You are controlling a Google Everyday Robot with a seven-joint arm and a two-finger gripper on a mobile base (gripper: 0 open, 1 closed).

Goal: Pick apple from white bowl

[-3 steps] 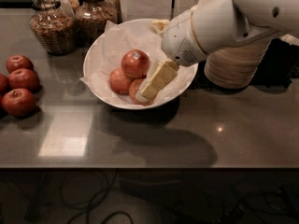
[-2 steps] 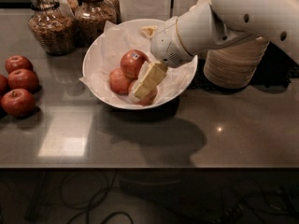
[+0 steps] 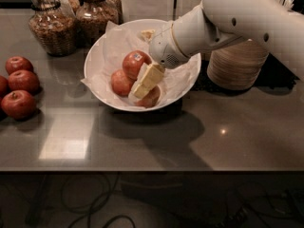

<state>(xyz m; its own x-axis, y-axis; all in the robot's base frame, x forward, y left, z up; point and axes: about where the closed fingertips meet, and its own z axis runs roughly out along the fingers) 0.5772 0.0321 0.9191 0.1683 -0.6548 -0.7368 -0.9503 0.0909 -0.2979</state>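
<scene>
The white bowl (image 3: 97, 63), lined with crumpled white paper, stands at the middle of the counter. In it lies the apple (image 3: 134, 63), reddish-orange with a small white-and-blue sticker on top. Two paler apples lie beside it, one at the lower left (image 3: 120, 83) and one at the lower right (image 3: 151, 99), partly under the gripper. My gripper (image 3: 142, 83) reaches down into the bowl from the right, its pale yellow fingers right beside the sticker apple, between it and the lower right apple.
Several dark red apples (image 3: 19, 103) lie at the counter's left edge. Two glass jars (image 3: 50, 25) stand behind the bowl at the back left. A stack of beige paper bowls (image 3: 237, 65) stands just right of the bowl, behind my arm.
My arm has swung left over the bowl and the gripper has moved left and a little down, closer against the sticker apple. The apples have not moved.
</scene>
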